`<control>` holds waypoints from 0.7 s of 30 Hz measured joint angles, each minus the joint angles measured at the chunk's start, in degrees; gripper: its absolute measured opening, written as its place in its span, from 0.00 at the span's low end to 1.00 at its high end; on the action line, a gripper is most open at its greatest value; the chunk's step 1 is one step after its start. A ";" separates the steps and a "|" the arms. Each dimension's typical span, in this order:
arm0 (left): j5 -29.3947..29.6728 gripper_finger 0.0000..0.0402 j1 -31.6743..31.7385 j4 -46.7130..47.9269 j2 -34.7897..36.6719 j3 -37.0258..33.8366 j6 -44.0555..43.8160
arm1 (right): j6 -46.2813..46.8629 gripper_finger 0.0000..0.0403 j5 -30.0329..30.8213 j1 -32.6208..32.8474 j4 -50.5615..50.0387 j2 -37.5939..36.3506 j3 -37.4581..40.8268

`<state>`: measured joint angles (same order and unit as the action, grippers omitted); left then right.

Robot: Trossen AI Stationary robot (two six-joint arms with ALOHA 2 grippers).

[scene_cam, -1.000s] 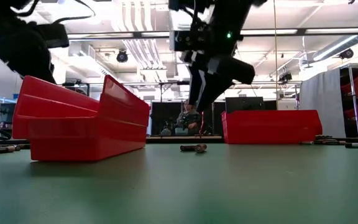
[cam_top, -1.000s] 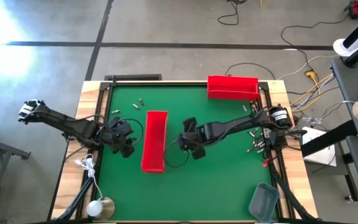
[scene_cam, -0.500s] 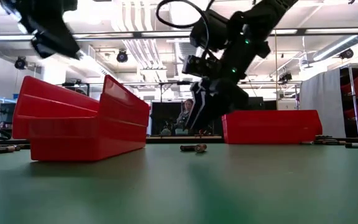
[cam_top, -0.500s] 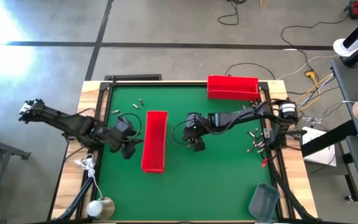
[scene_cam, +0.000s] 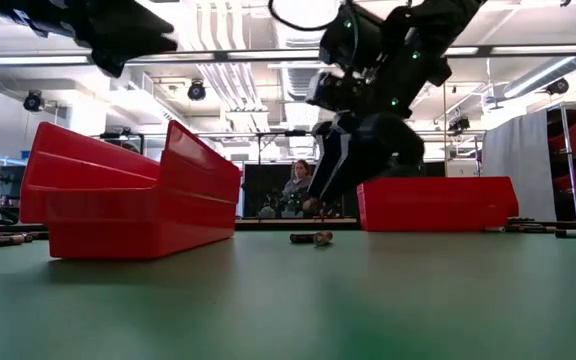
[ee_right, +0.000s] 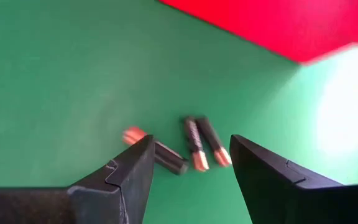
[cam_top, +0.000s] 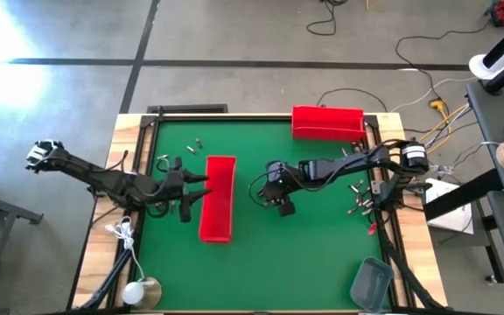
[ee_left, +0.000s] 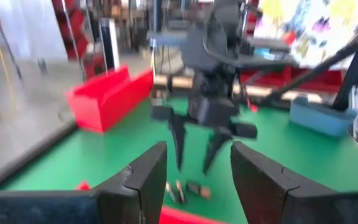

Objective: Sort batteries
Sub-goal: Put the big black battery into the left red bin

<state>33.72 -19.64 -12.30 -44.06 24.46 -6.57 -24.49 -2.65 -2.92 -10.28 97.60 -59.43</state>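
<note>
the green mat (cam_top: 313, 245) has open room along its near half; only the grey tray (cam_top: 370, 282) sits there, at the near right corner. a wooden rim (cam_top: 126, 157) frames the mat on every side. one red bin (cam_top: 218, 198) lies lengthwise left of centre, and a second bin (cam_top: 326, 122) stands against the far edge on the right.

the left gripper (cam_top: 201, 181) hangs over the long bin's left wall, above table height, its fingers (ee_left: 143, 180) part open with nothing between them. the right gripper (cam_top: 280, 203) stands low over the open mat between the two bins, fingers (ee_right: 129, 174) parted and empty.

the right wrist view shows what the high view does not: three batteries (ee_right: 194, 143) lie on the mat straight ahead of the parted fingers, two touching side by side and one just apart at an angle. the left wrist view catches the same batteries under the right gripper's tips, and the low view shows them as a small clump on the mat below it. in the high view more batteries are scattered near the far left edge (cam_top: 198, 143) and in a cluster by the right edge (cam_top: 358, 198), under the right arm.

between the two grippers stands only the long bin. a person (scene_cam: 295, 187) sits in the room beyond the table.
</note>
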 joint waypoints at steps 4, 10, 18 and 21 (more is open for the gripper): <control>0.39 0.39 0.00 -10.37 0.29 -4.13 5.28 | -2.73 0.50 -0.84 1.03 -0.12 0.45 0.33; -0.02 0.39 -0.07 -20.39 0.35 -8.57 5.17 | -6.73 0.50 0.10 3.82 -5.82 2.76 -2.65; -2.91 0.39 -0.09 -23.82 1.95 -9.25 13.30 | -5.11 0.50 2.44 4.48 -17.76 8.12 -12.44; -2.91 0.39 -0.13 -24.30 4.17 -9.14 16.05 | -5.56 0.50 2.84 4.54 -20.43 9.55 -14.68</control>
<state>30.81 -19.77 -36.60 -39.88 15.31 9.48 -30.05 0.19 1.61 -30.71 107.15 -74.11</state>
